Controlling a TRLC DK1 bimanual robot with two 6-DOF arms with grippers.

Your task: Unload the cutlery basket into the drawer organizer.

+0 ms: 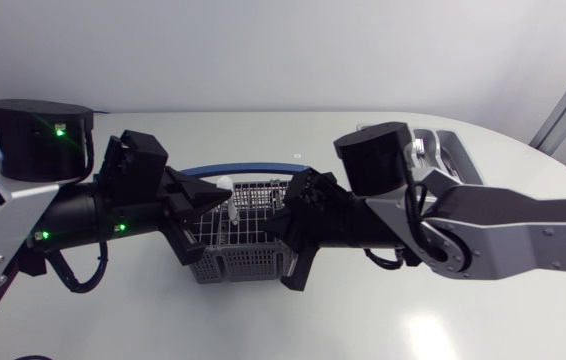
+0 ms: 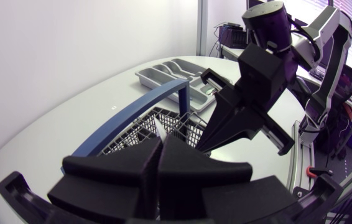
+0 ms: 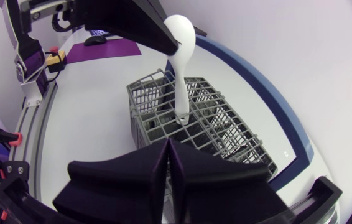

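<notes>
White spoon (image 3: 179, 68) is held above the grey wire basket (image 1: 233, 262). Long axis near vertical, bowl up, handle down over the top grid at the end of the basket under the left gripper (image 2: 161, 142).

Hard to see:
- Head view shows only part of the bowl, since both grippers crowd over the basket.
- Cells are too dark to tell what's in them.
- Drawer organizer (image 2: 157, 83) is mostly behind the right arm in the head view. The left wrist view shows it beyond the basket's blue handle (image 2: 129, 115), well apart from the spoon.

Hands:
- Left fingers are nearly together, pinching the spoon bowl at their tips. The contact itself is mostly covered by the fingers.
- Right gripper (image 3: 167, 146) has its fingers pressed flat together, holding nothing. It sits over the opposite side of the basket, tips aimed at the spoon and close to it, not touching.

Basket sits mid-table (image 1: 363, 320) between the two arms.
</notes>
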